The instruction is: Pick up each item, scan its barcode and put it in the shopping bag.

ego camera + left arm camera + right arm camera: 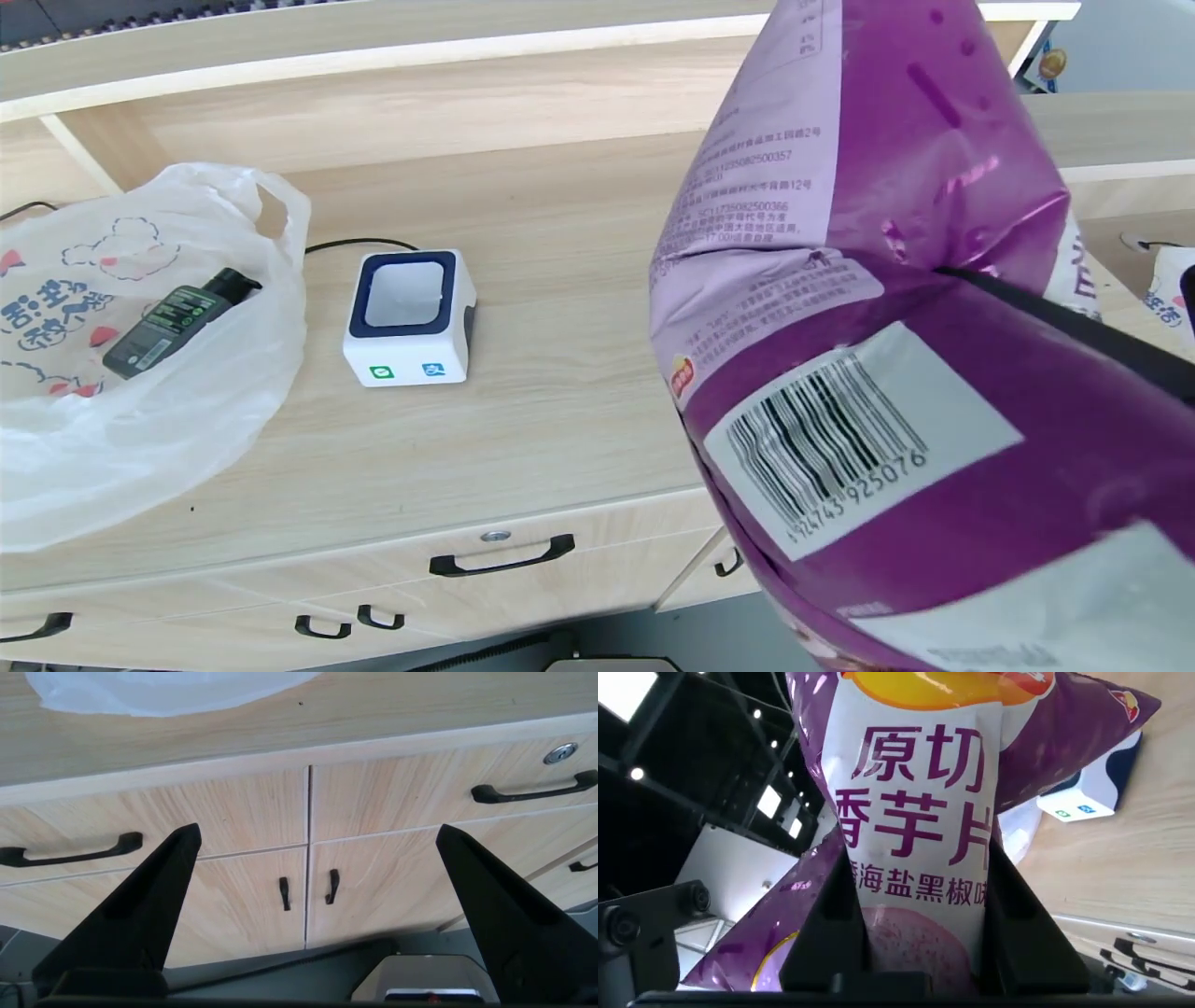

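A large purple snack bag (896, 355) hangs high on the right of the head view, its barcode (831, 439) facing the camera. My right gripper (920, 905) is shut on the purple snack bag (915, 793), squeezing its middle between both fingers; one black finger (1074, 336) shows across the bag. The white scanner (409, 315) with a dark-framed window sits on the wooden counter. The white shopping bag (112, 355) lies at the left with a dark bottle (177, 322) in it. My left gripper (313, 905) hangs open and empty, low in front of the cabinet doors.
The scanner's black cable (359, 245) runs back across the counter (560, 411). Drawers with black handles (501, 557) lie below the counter's front edge. Another printed white bag (1167, 289) sits at the far right. Raised shelving (373, 56) runs behind the counter.
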Available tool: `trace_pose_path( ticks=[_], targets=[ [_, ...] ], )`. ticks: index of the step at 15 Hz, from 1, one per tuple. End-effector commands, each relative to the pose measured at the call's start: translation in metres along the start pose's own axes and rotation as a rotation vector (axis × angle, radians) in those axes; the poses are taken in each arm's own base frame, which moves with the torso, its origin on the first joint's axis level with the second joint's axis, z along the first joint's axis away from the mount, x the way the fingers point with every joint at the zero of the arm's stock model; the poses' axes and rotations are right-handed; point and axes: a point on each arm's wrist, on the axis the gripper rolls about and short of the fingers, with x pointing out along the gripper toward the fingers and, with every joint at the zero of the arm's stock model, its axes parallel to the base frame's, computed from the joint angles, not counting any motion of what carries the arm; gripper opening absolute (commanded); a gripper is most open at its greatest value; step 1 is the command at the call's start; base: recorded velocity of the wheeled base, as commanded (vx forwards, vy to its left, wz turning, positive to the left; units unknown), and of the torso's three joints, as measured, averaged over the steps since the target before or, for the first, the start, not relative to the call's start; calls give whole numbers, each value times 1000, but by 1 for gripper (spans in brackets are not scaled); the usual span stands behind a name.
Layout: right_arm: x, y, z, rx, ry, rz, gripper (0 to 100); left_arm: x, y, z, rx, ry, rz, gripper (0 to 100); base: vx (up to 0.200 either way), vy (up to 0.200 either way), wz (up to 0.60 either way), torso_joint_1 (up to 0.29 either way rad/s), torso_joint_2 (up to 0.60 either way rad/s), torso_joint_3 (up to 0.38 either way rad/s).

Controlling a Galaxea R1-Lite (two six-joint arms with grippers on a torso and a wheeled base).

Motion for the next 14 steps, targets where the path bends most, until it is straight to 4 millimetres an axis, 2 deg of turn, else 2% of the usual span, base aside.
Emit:
trace_pose_path(
  ticks=[1,14],
  targets=[
    [-5,4,2,25,19,32,0,0,0,0,1,2,0,100,0,0,0,0,0,0],
    [5,4,6,76,15,46,0,0,0,0,-4,6,-1,100,0,0,0,0,0,0]
  ],
)
